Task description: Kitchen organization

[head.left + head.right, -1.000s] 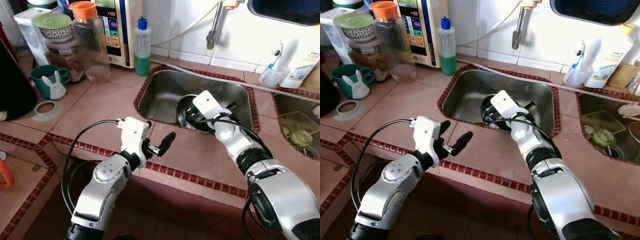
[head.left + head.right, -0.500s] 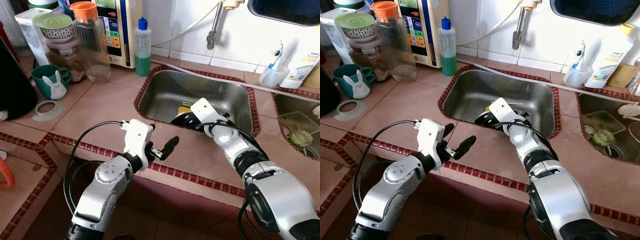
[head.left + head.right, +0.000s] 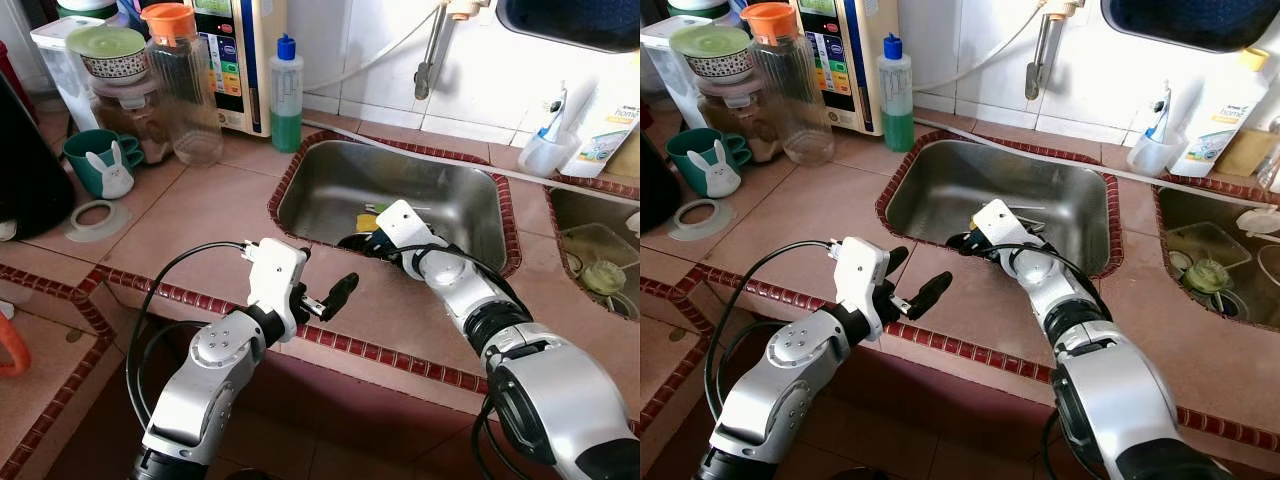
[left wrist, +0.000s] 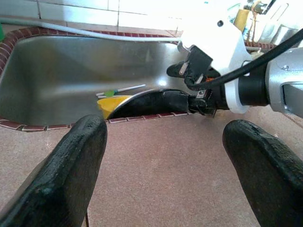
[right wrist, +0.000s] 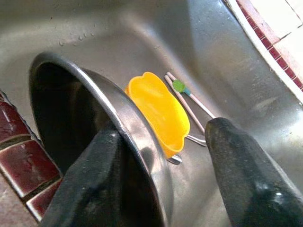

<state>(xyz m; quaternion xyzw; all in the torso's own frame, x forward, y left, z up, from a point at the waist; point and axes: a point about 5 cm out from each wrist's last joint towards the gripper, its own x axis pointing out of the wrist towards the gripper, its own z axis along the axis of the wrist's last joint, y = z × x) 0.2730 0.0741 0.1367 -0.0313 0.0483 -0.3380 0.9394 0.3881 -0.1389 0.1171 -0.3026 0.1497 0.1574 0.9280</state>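
So far the right end effector (image 5: 161,156) is open around the metal bowl's (image 5: 142,137) rim at the sink's (image 3: 330,165) middle edge, not lifted out, while the left end effector (image 4: 165,161) hangs apart at lower left, and a yellow cup (image 5: 161,111) waits inside.

A green-filled soap bottle with a blue cap (image 3: 285,92) stands behind the sink beside a clear plastic pitcher with an orange lid (image 3: 183,84), with a teal mug bearing a white rabbit (image 3: 100,163) and a pale round ring (image 3: 95,217) on the terracotta-tiled counter (image 3: 190,215).
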